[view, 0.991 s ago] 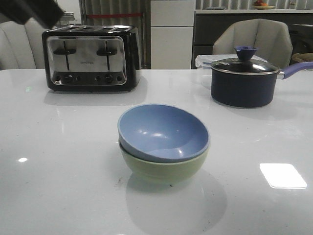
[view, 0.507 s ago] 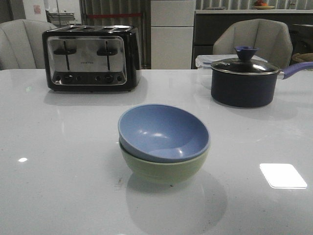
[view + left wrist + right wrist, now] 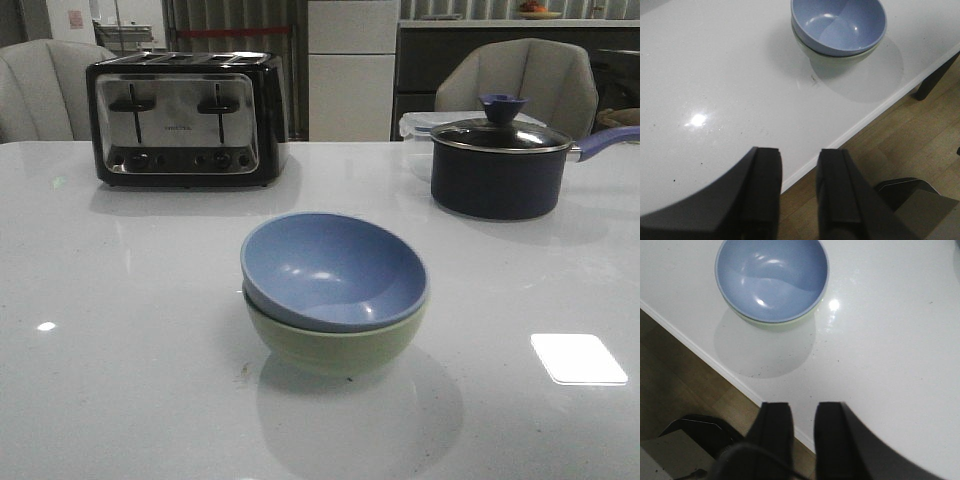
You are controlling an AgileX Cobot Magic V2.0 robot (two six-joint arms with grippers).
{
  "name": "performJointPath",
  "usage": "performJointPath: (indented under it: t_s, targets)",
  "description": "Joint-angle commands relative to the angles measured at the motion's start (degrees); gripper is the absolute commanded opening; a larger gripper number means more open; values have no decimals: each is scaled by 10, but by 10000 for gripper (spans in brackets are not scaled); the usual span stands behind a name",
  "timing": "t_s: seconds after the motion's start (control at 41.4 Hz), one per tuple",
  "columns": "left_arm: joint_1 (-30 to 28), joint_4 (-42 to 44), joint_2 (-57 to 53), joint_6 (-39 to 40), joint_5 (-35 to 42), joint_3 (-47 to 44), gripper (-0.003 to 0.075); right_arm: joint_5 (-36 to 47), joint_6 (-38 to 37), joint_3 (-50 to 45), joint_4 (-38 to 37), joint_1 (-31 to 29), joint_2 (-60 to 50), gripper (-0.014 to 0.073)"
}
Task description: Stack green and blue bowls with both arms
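A chrome-and-black toaster (image 3: 185,120) stands far left on the glossy white counter (image 3: 110,330), a dark lidded saucepan (image 3: 500,165) far right. Near the middle, the matte blue bowl (image 3: 333,268) nests slightly tilted inside the green bowl (image 3: 335,345). The left gripper (image 3: 799,172) and right gripper (image 3: 803,427) hover over the near edge, jaws slightly apart, holding nothing.

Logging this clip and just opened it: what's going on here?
Nothing is being handled right now. The blue bowl sits nested in the green bowl near the table's front edge. The left gripper and right gripper are both clear of the bowls, holding nothing, fingers a little apart. A toaster and pot stand behind.
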State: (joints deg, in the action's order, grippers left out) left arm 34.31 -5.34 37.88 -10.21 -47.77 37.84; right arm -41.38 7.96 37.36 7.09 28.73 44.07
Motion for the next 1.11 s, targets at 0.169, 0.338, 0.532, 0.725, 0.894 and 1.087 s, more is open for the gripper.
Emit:
performJointPath:
  t_s: [0.169,0.338,0.532,0.725,0.894,1.087]
  targets:
    - [4,-3,-1,5,31,16,93,32,6,18,-3,1,-1,27]
    - [4,-3,-1,5,32,16,93,32,6,18,-2,1,-1,28]
    - [4,-3,-1,5,32,16,93,32,6,18,-2,1,-1,28]
    - [2,-3,-9,5,36,13,93,32,6,18,-2,1,-1,28]
    - [-68,32,-86,-6,107,-22,93,32,6,18,-2,1,-1,28]
    - [-188,32,-223,-6,241,-115,93,32,6,18,-2,1,-1,28]
